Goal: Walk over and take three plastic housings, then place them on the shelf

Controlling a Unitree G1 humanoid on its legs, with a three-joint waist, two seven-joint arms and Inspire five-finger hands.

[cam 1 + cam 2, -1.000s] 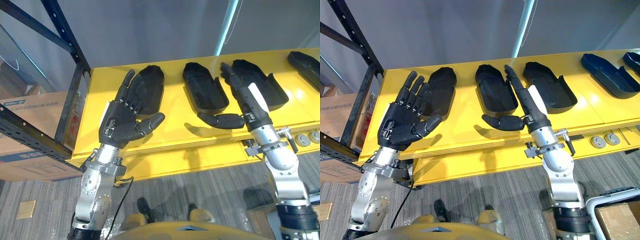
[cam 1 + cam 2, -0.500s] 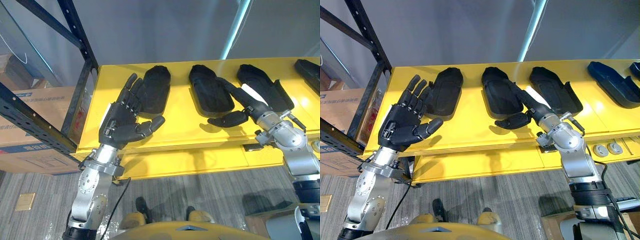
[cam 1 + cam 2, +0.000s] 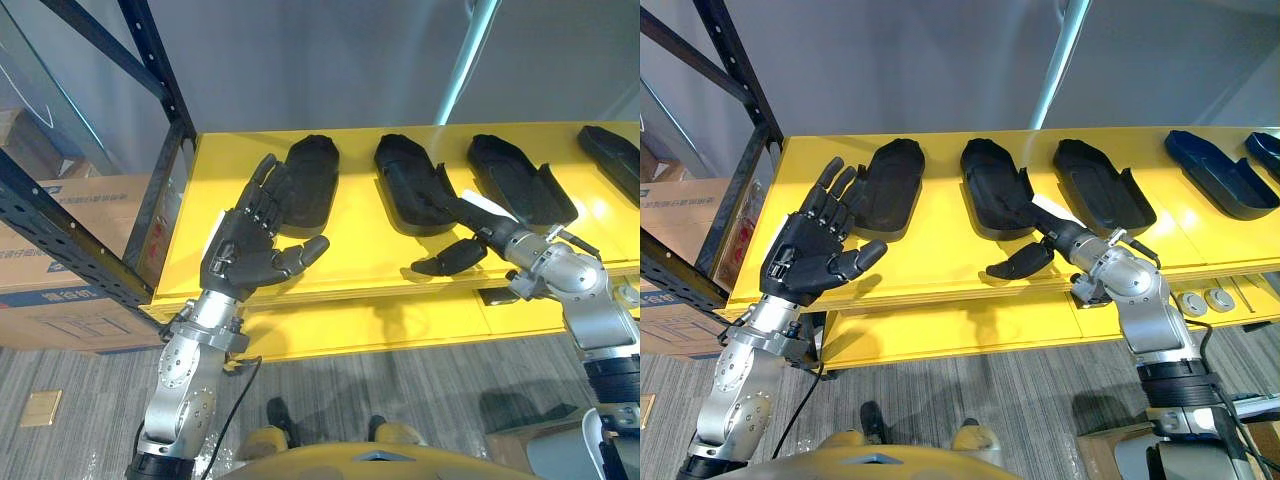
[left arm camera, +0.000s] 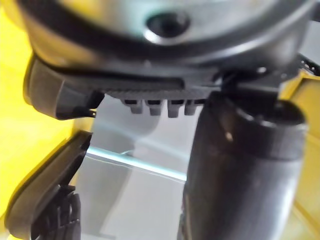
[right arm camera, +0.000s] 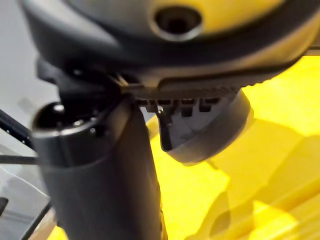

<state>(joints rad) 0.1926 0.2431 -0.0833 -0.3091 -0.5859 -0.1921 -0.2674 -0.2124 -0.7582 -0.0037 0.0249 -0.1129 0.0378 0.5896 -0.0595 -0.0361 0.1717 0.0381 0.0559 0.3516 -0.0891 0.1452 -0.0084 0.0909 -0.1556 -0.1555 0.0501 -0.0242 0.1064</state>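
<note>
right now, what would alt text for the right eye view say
Three black plastic housings lie in a row on a yellow table. The open right hand reaches to the near end of the middle housing, while the open left hand hovers in front of the left housing. A black metal rack stands at the left.
</note>
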